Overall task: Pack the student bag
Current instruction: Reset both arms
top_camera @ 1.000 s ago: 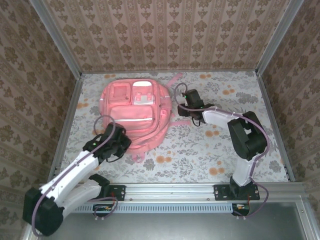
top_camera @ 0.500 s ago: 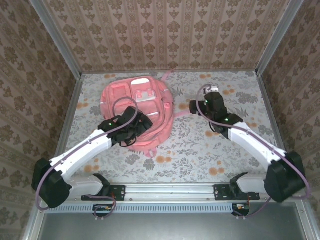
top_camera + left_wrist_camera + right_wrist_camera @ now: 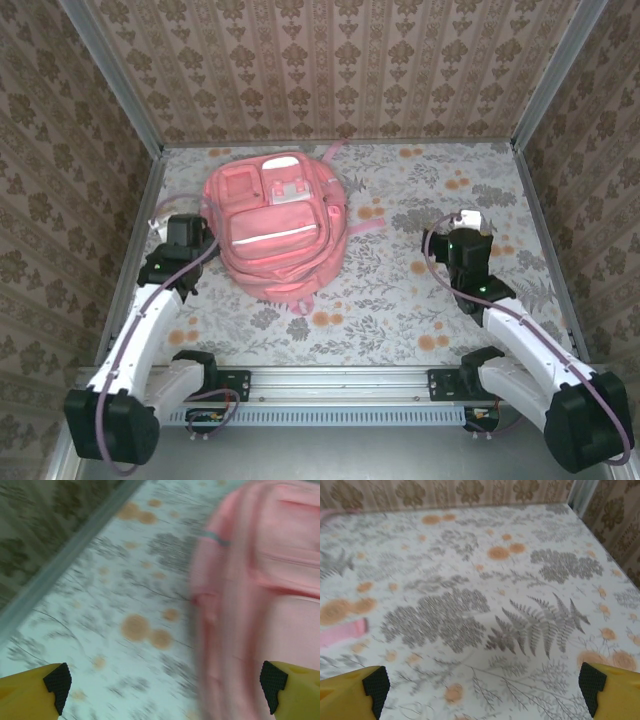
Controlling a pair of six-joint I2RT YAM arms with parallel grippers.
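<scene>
The top view shows the whole bag (image 3: 272, 232) lying flat on the table (image 3: 400, 300), with its front pockets and pale stripe facing up. My left wrist view shows one blurred side of the bag, ahead of my fingers (image 3: 57, 682) and toward the right one. My right wrist view shows the floral table and a pink strap (image 3: 342, 632) end at the frame's left edge.

My left gripper (image 3: 183, 228) sits just beside the bag's left side, clear of the fabric. My right gripper (image 3: 470, 228) sits well apart from the bag, on its right. Both pairs of fingers stand fully apart and hold nothing.
</scene>
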